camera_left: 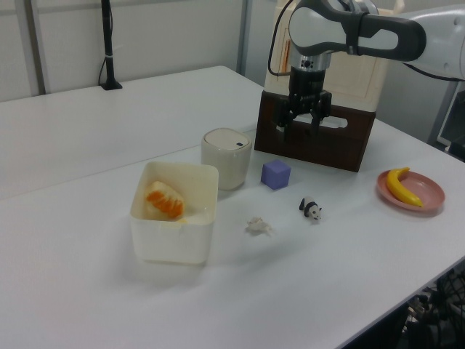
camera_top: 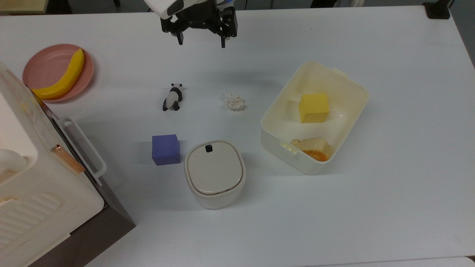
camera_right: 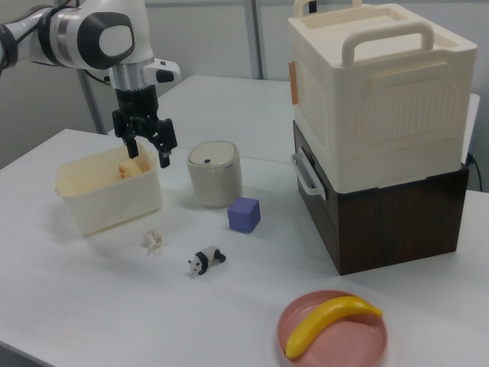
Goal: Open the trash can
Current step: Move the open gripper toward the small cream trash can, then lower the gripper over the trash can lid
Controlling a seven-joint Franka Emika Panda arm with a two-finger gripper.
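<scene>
The trash can is a small cream rounded-square bin standing on the white table, its flat beige lid down. A small black button sits at the lid's edge. My gripper hangs in the air well above the table, at the top of the top view, apart from the bin. Its two black fingers stand wide apart with nothing between them.
A purple cube sits beside the bin. A panda figure and a crumpled paper ball lie between bin and gripper. A cream tub holds a yellow block and bread. A pink plate carries a banana. A big white appliance stands nearby.
</scene>
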